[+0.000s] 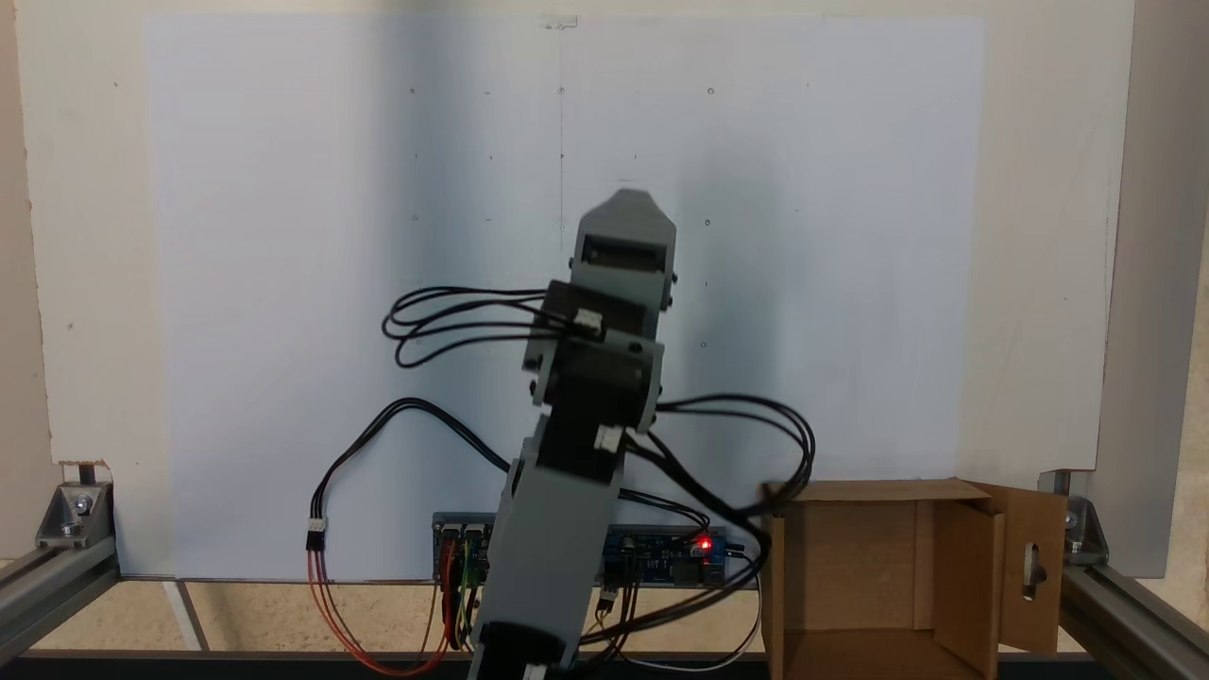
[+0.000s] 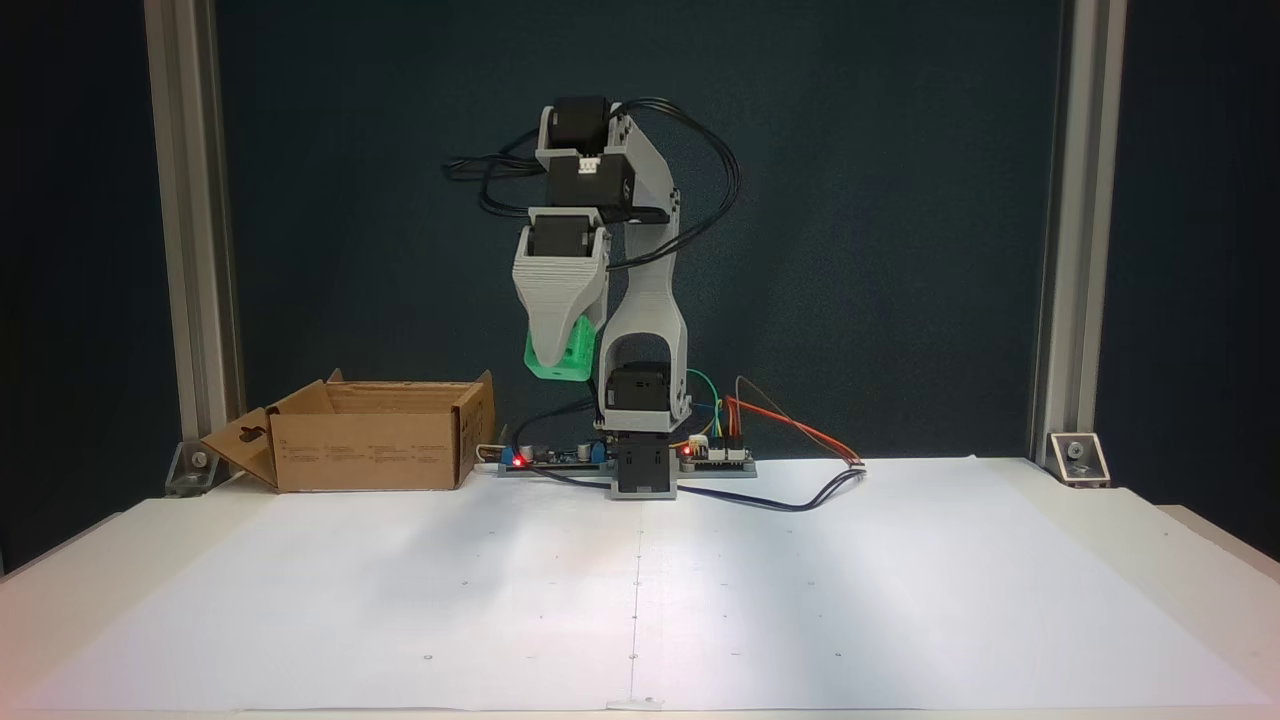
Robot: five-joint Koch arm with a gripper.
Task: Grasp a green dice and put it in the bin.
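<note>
Green dice [image 2: 562, 360] gripped in raised tool [image 2: 553, 352], arm folded upright

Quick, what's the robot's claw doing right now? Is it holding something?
Gripper: jaws shut on the green dice, held in the air to the right of the bin in this fixed view.

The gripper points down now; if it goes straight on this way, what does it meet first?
Probably the white table, since the gripper hangs above it, shut on the green dice. The bin sits further left in that fixed view.
</note>
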